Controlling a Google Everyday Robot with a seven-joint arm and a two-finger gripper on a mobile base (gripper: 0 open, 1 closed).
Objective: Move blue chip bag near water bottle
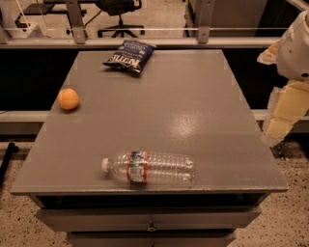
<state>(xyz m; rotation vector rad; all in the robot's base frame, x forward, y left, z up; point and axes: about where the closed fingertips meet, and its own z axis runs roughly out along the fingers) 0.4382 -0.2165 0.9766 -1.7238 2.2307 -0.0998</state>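
The blue chip bag (129, 56) lies flat at the far edge of the grey table (193, 96), left of the middle, with white lettering on its face. The water bottle (149, 168) lies on its side near the front edge, with its white cap pointing left and its label band near the neck. My gripper (277, 128) hangs at the right edge of the view, beyond the table's right side. It is far from both the bag and the bottle and holds nothing that I can see.
An orange (68, 99) sits near the table's left edge. Drawers (149, 219) run under the front edge. A rail and glass partition (145, 34) stand behind the table, with an office chair (119, 14) beyond.
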